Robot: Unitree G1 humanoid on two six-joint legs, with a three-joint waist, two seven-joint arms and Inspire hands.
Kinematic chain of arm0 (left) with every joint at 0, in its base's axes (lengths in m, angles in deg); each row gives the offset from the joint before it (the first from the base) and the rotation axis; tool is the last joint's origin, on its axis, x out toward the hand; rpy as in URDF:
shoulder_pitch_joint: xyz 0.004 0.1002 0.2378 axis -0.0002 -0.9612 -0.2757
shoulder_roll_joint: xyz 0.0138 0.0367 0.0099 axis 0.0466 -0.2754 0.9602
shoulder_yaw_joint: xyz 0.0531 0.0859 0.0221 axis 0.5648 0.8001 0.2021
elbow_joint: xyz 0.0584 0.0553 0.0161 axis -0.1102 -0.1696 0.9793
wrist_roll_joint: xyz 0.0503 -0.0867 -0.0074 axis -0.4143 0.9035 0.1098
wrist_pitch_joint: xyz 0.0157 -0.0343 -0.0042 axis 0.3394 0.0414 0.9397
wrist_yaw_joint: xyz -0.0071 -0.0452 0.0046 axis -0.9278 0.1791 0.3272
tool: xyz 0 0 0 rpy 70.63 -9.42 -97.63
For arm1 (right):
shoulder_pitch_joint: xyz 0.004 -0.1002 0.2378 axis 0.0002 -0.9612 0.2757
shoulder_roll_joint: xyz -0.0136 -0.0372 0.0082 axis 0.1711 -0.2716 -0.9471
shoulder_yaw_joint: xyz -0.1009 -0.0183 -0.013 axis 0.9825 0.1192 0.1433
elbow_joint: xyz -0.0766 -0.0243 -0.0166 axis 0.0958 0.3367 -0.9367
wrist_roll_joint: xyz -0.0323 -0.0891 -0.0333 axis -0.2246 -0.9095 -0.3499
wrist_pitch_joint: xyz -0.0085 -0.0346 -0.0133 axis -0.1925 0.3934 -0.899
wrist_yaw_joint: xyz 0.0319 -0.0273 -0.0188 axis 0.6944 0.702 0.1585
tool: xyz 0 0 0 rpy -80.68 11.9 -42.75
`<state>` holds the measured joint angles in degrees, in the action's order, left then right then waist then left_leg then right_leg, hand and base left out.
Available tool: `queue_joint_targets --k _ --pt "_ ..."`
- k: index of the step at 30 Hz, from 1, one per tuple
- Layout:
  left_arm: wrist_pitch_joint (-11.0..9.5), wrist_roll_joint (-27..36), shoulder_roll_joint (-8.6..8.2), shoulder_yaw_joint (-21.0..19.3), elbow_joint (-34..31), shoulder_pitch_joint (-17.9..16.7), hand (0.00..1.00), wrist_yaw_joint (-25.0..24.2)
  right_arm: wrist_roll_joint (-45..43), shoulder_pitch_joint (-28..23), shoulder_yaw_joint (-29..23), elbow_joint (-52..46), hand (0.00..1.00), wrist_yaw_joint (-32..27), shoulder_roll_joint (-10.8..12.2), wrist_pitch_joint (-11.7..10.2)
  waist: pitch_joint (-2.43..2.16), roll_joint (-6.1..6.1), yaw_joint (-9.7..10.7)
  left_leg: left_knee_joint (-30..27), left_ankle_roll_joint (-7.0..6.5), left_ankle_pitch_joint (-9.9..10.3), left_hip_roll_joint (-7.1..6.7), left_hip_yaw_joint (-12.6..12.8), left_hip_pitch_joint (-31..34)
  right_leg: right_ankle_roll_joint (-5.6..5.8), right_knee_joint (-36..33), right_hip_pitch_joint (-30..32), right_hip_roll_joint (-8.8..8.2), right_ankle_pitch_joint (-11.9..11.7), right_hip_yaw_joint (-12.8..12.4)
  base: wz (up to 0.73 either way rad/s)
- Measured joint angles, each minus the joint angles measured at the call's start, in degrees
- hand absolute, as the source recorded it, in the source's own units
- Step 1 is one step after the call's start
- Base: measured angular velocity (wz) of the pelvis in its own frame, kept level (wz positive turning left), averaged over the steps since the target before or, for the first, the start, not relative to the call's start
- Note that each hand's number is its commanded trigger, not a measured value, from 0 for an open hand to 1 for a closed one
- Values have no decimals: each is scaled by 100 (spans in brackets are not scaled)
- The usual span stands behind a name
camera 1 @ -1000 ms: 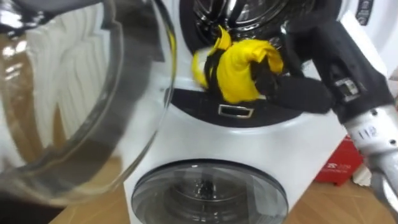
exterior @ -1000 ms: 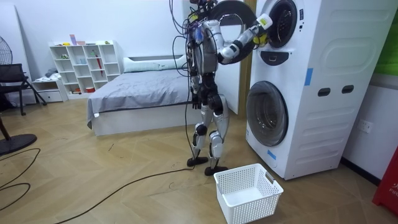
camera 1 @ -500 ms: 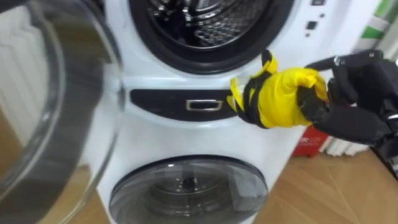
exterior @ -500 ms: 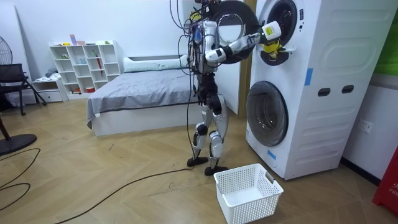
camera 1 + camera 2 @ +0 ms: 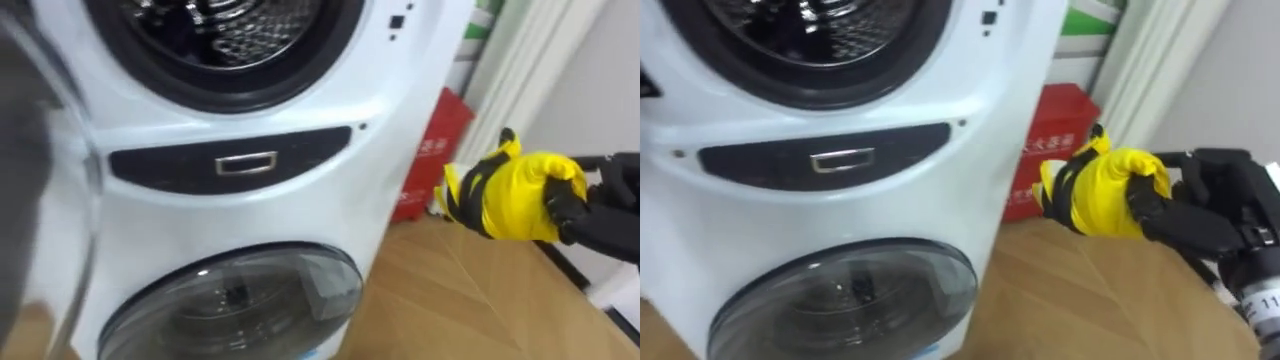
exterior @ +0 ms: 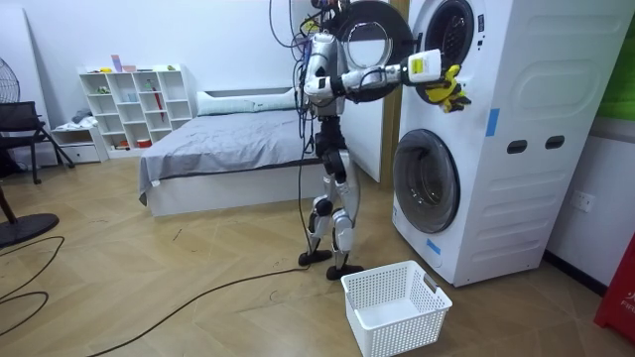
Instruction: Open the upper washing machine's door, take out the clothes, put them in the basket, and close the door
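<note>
Plainly past the pull-out and into the carry-away step. Leftmost, swung wide off the washing machine [image 5: 260,205]: its round door [image 6: 369,28]. Next along, the upper drum [image 5: 215,40], open and dark, with no cloth seen at its rim. Under that drum, a shut lower door [image 5: 230,300]. Right of the washing machine, low by the wall: a red box [image 5: 432,150]. Further right again, clear of the washing machine's front corner and touching none of it: 1 yellow garment [image 5: 515,195] with dark trim, bunched into a ball. Clenched round that ball from the right: the right hand [image 5: 600,215], dark fingers curled over the cloth. Arm stretched almost straight and about level, at upper-drum height as seen from the room. Next, probably: lower and swing toward the white basket [image 6: 395,305] on the floor before the washing machine, then loosen the fingers above it. Calls for a firm grasp on the way down and a stop over the basket's mouth, not its rim.
</note>
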<state>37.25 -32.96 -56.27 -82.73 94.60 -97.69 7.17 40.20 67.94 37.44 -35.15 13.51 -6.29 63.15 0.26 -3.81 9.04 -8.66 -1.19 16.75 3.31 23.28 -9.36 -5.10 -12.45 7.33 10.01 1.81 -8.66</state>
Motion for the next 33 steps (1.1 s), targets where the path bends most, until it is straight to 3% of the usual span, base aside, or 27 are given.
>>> queue_joint_targets --k 5,11,14,17,20,23,27,30,31,32,33 --pt "48 19 -43 394 -130 263 0 -10 -21 -81 -17 815 100 -60 408 6 -23 146 47 -6 11 17 4 305 82 21 -35 206 86 -28 -224 -27" --pt "58 127 -89 846 -200 617 0 -69 87 170 121 2204 100 -150 425 -6 -52 537 77 -112 9 16 -20 471 409 38 -78 544 101 -135 -385 -17" --pt "64 246 -108 1068 -205 623 0 -177 77 475 357 3096 100 -254 483 -9 -11 685 268 -218 8 13 -63 494 590 28 -143 733 123 -136 -486 -14" --pt "45 587 -234 1192 -218 738 0 -203 110 835 442 3872 100 -440 564 -20 31 852 485 -268 6 12 -64 495 871 42 -280 1027 126 -134 -574 -11" --pt "-2 633 -313 1262 -192 913 0 -288 116 1199 477 4723 100 -649 569 -179 21 976 524 -290 0 9 -74 559 1102 78 -370 1271 136 -122 -653 -12" --pt "-41 863 -341 1409 -191 1058 0 -292 109 1552 692 5344 100 -906 569 -348 47 1109 590 -317 -6 -8 -103 622 1319 95 -470 1543 111 -179 -642 -9" --pt "-71 1152 -367 1549 -149 1214 0 -292 197 1770 893 5860 100 -1203 623 -535 35 1351 589 -317 3 -50 -117 655 1577 22 -535 1835 107 -216 -642 -2" --pt "-78 1142 -387 1548 -135 1295 0 -291 213 1873 945 6198 100 -1322 720 -722 36 1407 478 -322 13 -172 -189 634 1672 -6 -527 1937 103 -222 -697 0" --pt "-80 1144 -394 1548 -136 1318 0 -290 221 1886 971 6247 22 -1347 723 -738 35 1412 454 -322 15 -190 -193 629 1693 -12 -527 1956 95 -220 -692 13" --pt "-95 1146 -406 1554 -137 1348 0 -290 234 1945 1035 6338 0 -1392 723 -762 33 1466 448 -330 19 -201 -195 529 1770 -18 -520 2005 90 -217 -689 24" --pt "-101 1147 -432 1575 -121 1392 0 -290 227 2015 1069 6435 0 -1434 722 -817 38 1530 453 -359 22 -204 -197 397 1851 -21 -519 2054 80 -219 -670 23"
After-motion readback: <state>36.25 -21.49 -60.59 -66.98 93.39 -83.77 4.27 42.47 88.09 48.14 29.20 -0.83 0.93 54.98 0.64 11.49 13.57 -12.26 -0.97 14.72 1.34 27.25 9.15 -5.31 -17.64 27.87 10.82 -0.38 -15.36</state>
